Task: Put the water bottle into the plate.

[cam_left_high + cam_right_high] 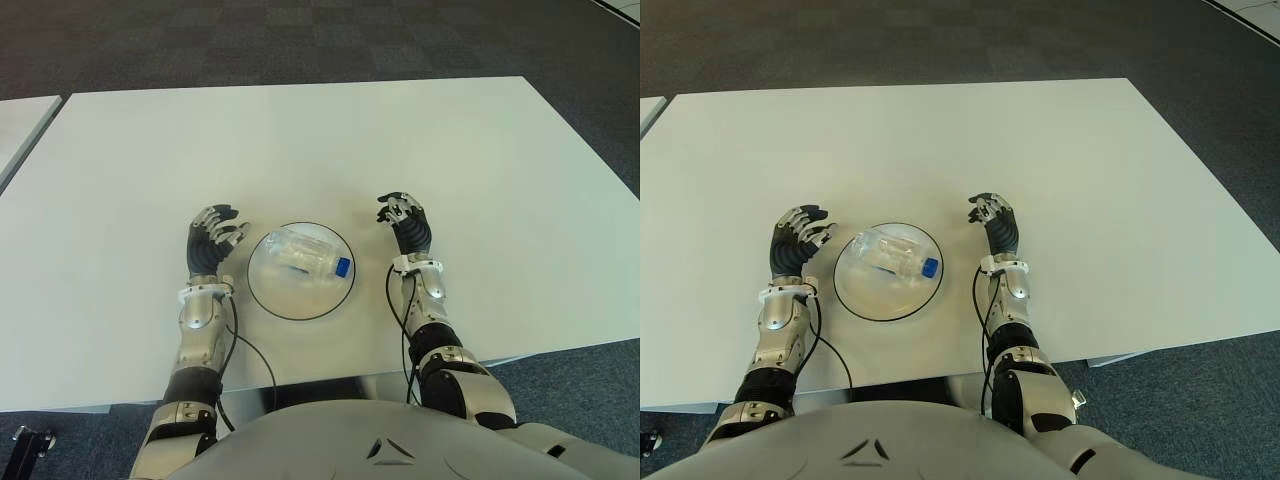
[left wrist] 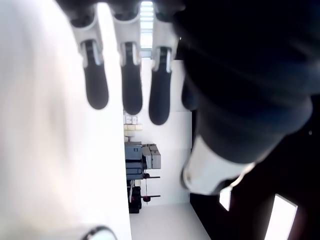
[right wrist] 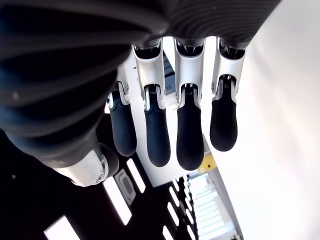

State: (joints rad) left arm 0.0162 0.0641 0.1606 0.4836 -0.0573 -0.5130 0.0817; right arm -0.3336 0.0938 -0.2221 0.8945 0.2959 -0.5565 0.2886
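Clear plastic is the material of the water bottle (image 1: 308, 256), which lies on its side inside the plate (image 1: 262, 290), with its blue cap (image 1: 343, 267) pointing toward the right hand side of the robot. The plate is round, with a dark thin rim, and it stands on the white table (image 1: 300, 140) near the edge closest to the robot.

Both hands are beside the plate and hold nothing. The left hand (image 1: 211, 241) shows just to the left of the plate, close to its rim. The right hand (image 1: 406, 222) shows to the right of the plate, a little more apart from it. In the eye views both hands have the fingers loosely extended, slightly bent, not closed around anything.

The wrist views give what the eye views cannot: the inner side of each hand from close by. In the left wrist view the dark fingertips (image 2: 129, 90) hang straight and separate, with open room behind them and the white table surface at one side. In the right wrist view four fingertips (image 3: 190, 135) also stand apart and relaxed, and no object is between them and the palm. The bottle does not appear in either wrist view, and of the plate only a bit of the dark rim shows, at the bottom of the left one; only the head camera shows them whole. Around the table the eye views show dark carpet floor (image 1: 300, 40).
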